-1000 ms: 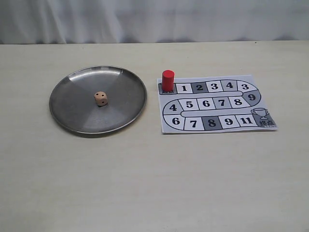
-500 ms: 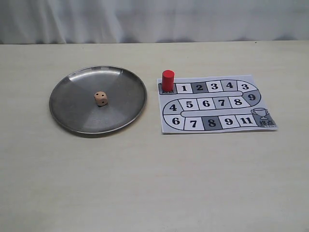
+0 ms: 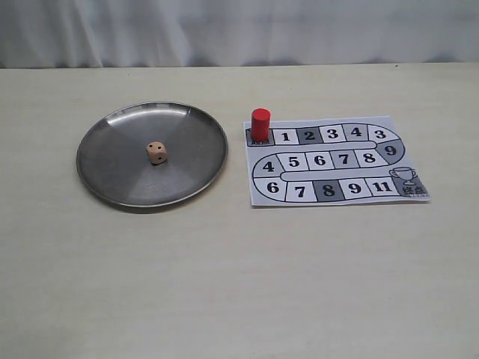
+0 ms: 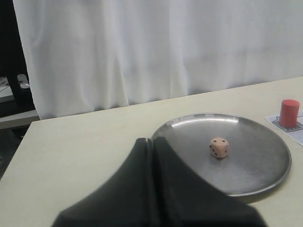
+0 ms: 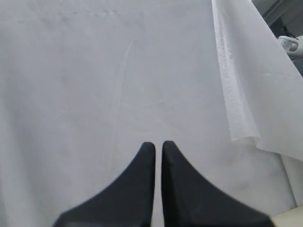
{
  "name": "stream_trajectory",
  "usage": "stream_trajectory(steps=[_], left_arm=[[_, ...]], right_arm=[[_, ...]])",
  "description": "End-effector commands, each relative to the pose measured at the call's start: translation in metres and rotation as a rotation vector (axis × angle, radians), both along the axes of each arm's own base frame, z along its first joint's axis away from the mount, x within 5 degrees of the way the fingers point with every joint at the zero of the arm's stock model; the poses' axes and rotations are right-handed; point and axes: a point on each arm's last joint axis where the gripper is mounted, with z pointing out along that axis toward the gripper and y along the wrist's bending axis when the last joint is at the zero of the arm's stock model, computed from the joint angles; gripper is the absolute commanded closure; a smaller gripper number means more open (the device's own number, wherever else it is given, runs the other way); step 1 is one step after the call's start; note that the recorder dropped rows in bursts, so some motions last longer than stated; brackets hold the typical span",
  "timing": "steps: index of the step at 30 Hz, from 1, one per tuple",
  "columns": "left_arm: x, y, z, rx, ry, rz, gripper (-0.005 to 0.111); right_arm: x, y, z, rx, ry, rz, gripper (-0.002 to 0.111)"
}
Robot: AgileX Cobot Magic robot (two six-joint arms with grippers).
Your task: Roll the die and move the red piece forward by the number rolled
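Note:
The pale beige die (image 3: pixel 156 152) rests near the middle of a round metal plate (image 3: pixel 112 142); it also shows in the left wrist view as the die (image 4: pixel 219 147) on the plate (image 4: pixel 265 170). The red piece (image 3: pixel 260 124) stands upright on the dark start square of the paper board (image 3: pixel 337 161), left of square 1; the left wrist view catches the red piece (image 4: pixel 289 113) too. My left gripper (image 4: pixel 152 141) is shut and empty, off the plate's rim. My right gripper (image 5: pixel 158 144) is shut, empty, facing only white curtain. Neither gripper appears in the exterior view.
The board's numbered track runs from 1 to 11 and ends at a trophy square (image 3: pixel 406 178). A white curtain (image 3: pixel 239 30) hangs behind the beige table (image 3: pixel 239 284). The table's edge (image 4: pixel 21 146) shows in the left wrist view.

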Motion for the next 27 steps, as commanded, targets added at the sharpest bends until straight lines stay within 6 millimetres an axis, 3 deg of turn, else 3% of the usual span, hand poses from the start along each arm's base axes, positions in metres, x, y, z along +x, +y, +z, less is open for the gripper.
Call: stream_trajectory(steps=[1,8,15,21,27], left_arm=[[0.000,0.000,0.000,-0.006,-0.005,-0.001,0.107],[0.000,0.000,0.000,-0.006,-0.005,-0.001,0.107],[0.000,0.000,0.000,-0.006,-0.005,-0.001,0.107],[0.000,0.000,0.000,-0.006,-0.005,-0.001,0.107],[0.000,0.000,0.000,-0.006,-0.005,-0.001,0.107]], right_arm=[[0.003,0.004,-0.007,-0.077,0.082,0.016,0.104],[0.019,0.004,-0.024,-0.069,0.318,0.041,0.104],[0.053,0.005,-0.036,-0.031,0.620,0.116,0.104],[0.098,0.029,-0.052,-0.098,0.915,0.317,0.104],[0.148,0.078,-0.065,-0.154,1.027,0.522,0.104]])
